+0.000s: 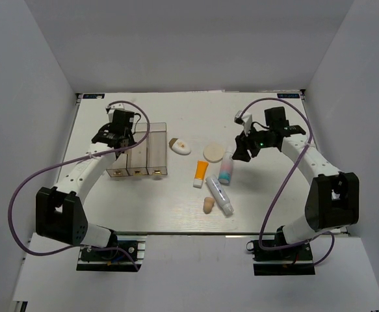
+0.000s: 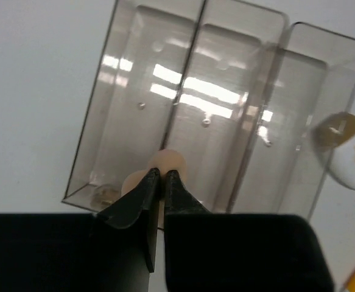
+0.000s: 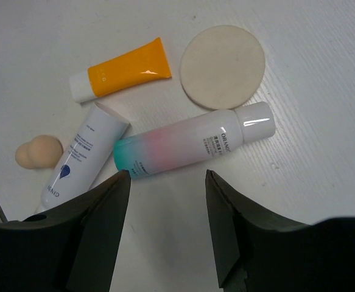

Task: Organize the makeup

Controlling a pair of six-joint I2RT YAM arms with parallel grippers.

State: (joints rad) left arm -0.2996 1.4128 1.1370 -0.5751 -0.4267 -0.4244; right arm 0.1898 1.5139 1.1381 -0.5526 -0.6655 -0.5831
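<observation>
Slippage is the first worry. The left fingers are pinched nearly shut on a beige sponge, soft foam that bulges out on either side of the tips. They hang above the clear boxes, about over a wall between two compartments; which compartment lies beneath I cannot tell. Let go here, the springy egg shape could catch that thin rim and bounce out onto the bench. The hard tips could also nudge the light, glossy plastic boxes out of line.

The right fingers stand open above the gradient tube, which lies on the bench. It is a smooth, shiny cylinder running from a white cap through pink to teal. Round and slick, it may roll or squirt away if the close comes off-centre. Its teal end lies just beside the flat crimped end of the white tube, so a wide sweep could drag both.

Near them lie the matte, disc-shaped cream puff, the pliable orange tube and a second beige sponge. The white oval with its brown tip rests just beside the boxes.
</observation>
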